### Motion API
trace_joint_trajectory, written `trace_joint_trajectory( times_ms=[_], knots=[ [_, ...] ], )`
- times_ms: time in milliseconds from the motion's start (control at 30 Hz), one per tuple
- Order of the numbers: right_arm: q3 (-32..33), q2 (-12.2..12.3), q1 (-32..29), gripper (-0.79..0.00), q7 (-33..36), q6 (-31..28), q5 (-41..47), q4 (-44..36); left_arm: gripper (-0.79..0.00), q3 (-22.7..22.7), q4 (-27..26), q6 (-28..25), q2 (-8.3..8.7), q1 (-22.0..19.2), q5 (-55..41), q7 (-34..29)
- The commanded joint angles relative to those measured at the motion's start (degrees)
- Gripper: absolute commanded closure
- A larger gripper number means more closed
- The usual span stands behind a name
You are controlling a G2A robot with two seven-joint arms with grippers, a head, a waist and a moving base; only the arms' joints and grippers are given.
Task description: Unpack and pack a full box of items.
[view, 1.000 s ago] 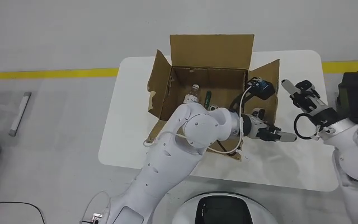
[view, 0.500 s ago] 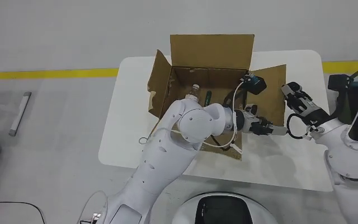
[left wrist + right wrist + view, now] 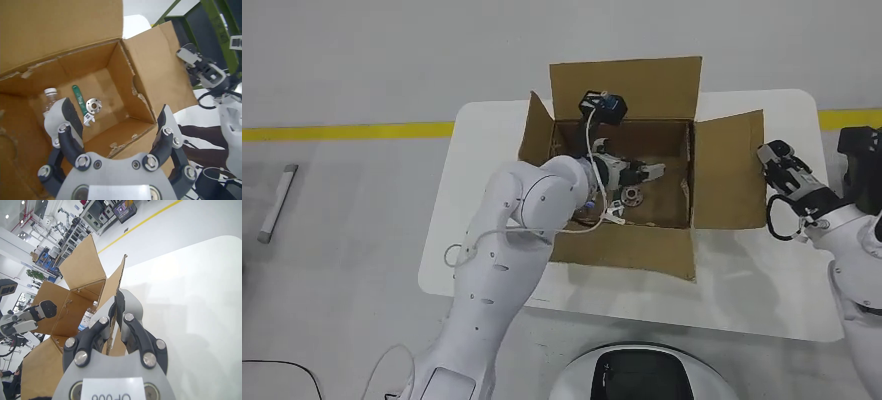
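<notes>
Left wrist view: the left gripper (image 3: 115,108) was seen spread wide above the open cardboard box (image 3: 85,64), on whose floor a water bottle (image 3: 49,94), a green-handled wrench (image 3: 80,100) and a metal flange (image 3: 93,105) were lying close together. The box's right flap (image 3: 116,277) was pinched by the right gripper (image 3: 118,302). The flange would best be approached straight down, with the wrench left undisturbed.

Open cardboard box (image 3: 630,252) holds bottle (image 3: 49,98), green wrench (image 3: 81,101), metal flange (image 3: 94,105).

wrist tag (image 3: 113,389) — print cut off | bottle label (image 3: 86,319) — illegible
</notes>
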Motion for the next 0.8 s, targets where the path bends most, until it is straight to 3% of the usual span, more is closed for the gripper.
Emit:
trace_joint_trajectory(
  times_ms=[0, 433, 767],
  knots=[
    [0.39, 0.09, 0.42, 0.0, -0.1, -0.16, -0.16, 0.49, -0.785, -0.28, -0.32, 0.14, 0.39, 0.33, 4.39, -0.55],
    [0.94, 0.43, 0.94, 0.0, -0.44, -0.22, -0.82, 2.19, -0.785, -4.13, 0.89, -3.21, 2.35, 0.46, 19.09, -2.74],
    [0.38, 0.48, -0.38, 0.0, -0.93, 0.79, -1.0, 2.09, -0.785, -6.09, 3.64, -4.6, 3.05, 1.12, 22.54, -3.52]
  ],
)
